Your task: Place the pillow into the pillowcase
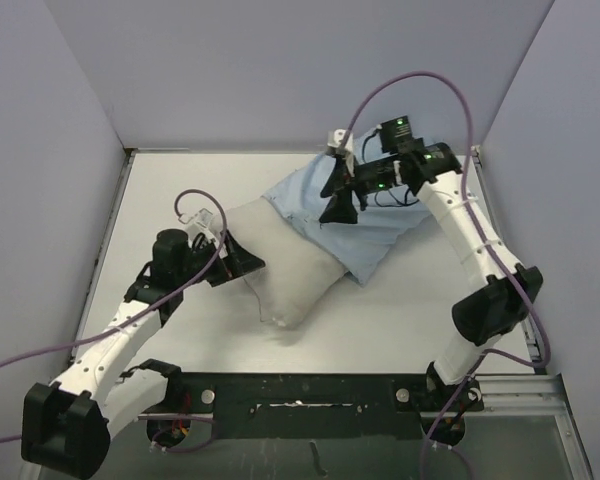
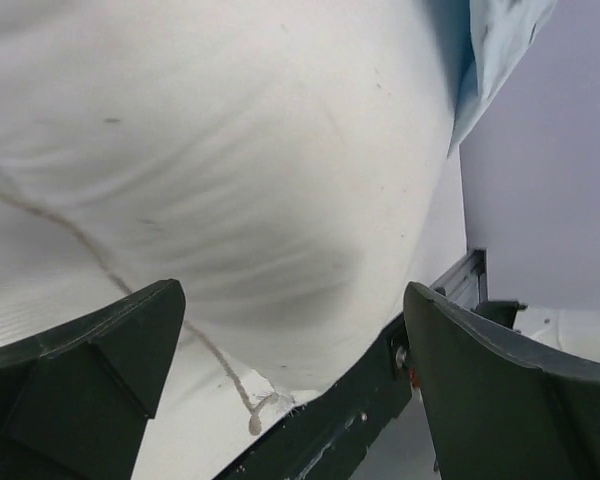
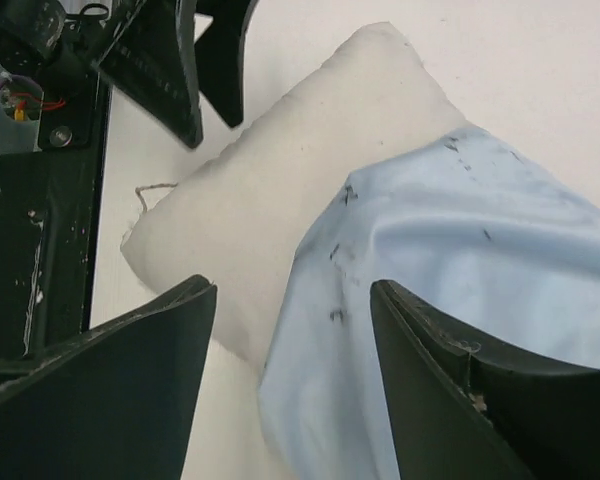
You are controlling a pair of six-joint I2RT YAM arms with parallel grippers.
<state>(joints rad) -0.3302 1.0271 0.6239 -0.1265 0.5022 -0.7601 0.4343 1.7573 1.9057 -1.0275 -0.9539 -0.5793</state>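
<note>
The pillow lies slantwise near the middle of the white table, its far right end tucked under the open edge of the pillowcase while most of its off-white bulk is bare. The pale blue pillowcase spreads wrinkled toward the table's far right corner, its mouth draped over the upper part of the pillow. How deep the pillow reaches inside cannot be told from here.

The left gripper sits low at the pillow's left side, jaws standing wide apart, with the plump fabric bulging just ahead of the two dark fingers. From that wrist's own view the pillow fills nearly everything, a strip of blue cloth shows at the upper right, and a loose thread trails from the pillow's seam down to the tabletop. Whether the fingers touch the fabric cannot be told.

The right gripper hangs above the edge of the pillowcase where blue cloth meets off-white, pointing more sideways than down. Its jaws are parted as well, and nothing is clamped between them; seen from its wrist, the hem of the pillowcase and the pillow's bare flank lie below the gap.

Purple cables loop from both arms, one arching high over the right arm.
</note>
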